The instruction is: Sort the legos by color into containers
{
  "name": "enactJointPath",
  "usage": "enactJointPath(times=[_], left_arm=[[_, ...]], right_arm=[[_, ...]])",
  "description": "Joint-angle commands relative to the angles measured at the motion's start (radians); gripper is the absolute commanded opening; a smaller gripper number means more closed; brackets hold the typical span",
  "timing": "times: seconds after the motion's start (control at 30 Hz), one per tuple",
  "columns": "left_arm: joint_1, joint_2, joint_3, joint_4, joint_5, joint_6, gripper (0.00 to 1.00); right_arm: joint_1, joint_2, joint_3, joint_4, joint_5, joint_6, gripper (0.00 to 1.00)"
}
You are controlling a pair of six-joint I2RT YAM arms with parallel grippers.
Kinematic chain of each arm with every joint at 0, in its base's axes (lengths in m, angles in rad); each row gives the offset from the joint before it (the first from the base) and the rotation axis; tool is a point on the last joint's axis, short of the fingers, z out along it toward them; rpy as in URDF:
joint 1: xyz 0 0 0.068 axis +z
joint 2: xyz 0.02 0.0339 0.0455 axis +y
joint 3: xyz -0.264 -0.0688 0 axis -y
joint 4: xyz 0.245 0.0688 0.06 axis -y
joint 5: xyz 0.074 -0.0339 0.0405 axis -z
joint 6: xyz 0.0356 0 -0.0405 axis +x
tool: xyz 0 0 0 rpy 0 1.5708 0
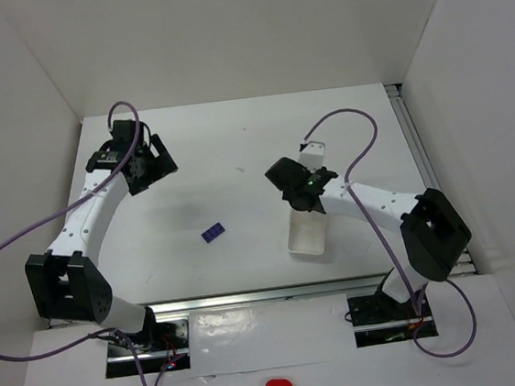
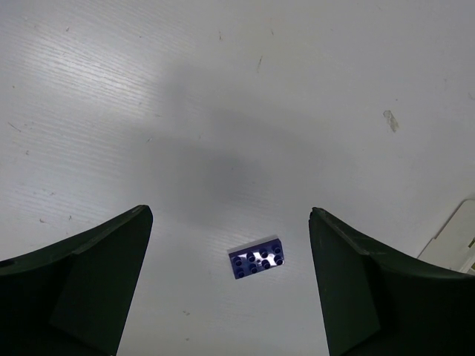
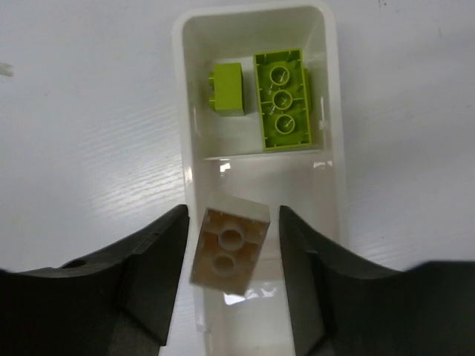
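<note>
Cream brick [image 3: 228,248] tilted between right claw [image 3: 233,222] fingers, over tray [image 3: 252,26]; grip unclear

Two lime green bricks [image 3: 282,99], one cream brick [image 3: 230,248], one dark blue brick [image 2: 257,257], one white tray [image 3: 185,148].

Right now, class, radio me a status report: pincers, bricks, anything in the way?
Left pincer open, away from blue brick on table. Right pincer astride cream brick over tray; grip unclear. Two green bricks binned. No obstruction seen.
</note>
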Motion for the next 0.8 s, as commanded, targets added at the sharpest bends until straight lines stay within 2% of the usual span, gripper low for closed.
enactJointPath(times=[0.0, 0.1, 0.23, 0.3, 0.4, 0.47, 0.53, 0.63, 0.77], left_arm=[[0.006, 0.003, -0.003, 0.017, 0.009, 0.026, 0.96], [0.006, 0.003, -0.003, 0.017, 0.009, 0.035, 0.96], [0.006, -0.006, -0.003, 0.017, -0.002, 0.035, 0.96], [0.006, -0.006, -0.003, 0.017, -0.002, 0.035, 0.96], [0.006, -0.006, 0.008, 0.017, -0.023, 0.035, 0.96], [0.006, -0.006, 0.017, 0.017, -0.044, 0.035, 0.96], [0.006, -0.021, 0.017, 0.003, -0.072, 0.020, 0.96], [0.006, -0.061, 0.005, 0.003, -0.105, 0.007, 0.96], [0.006, -0.070, -0.004, 0.012, -0.114, 0.007, 0.96]], right_arm=[[-0.002, 0.019, 0.026, -0.057, 0.069, 0.080, 0.62], [-0.002, 0.031, 0.059, -0.058, 0.069, 0.080, 0.73], [0.048, 0.031, 0.101, -0.048, 0.104, 0.026, 0.73], [0.076, 0.031, 0.113, 0.016, 0.094, -0.032, 0.68], [0.128, 0.031, 0.113, 0.167, -0.038, -0.217, 0.67], [0.144, 0.075, 0.135, 0.212, -0.203, -0.328, 0.69], [0.180, 0.112, 0.147, 0.263, -0.355, -0.402, 0.76], [0.211, 0.195, 0.193, 0.274, -0.469, -0.511, 0.95], [0.256, 0.311, 0.282, 0.252, -0.587, -0.589, 0.99]])
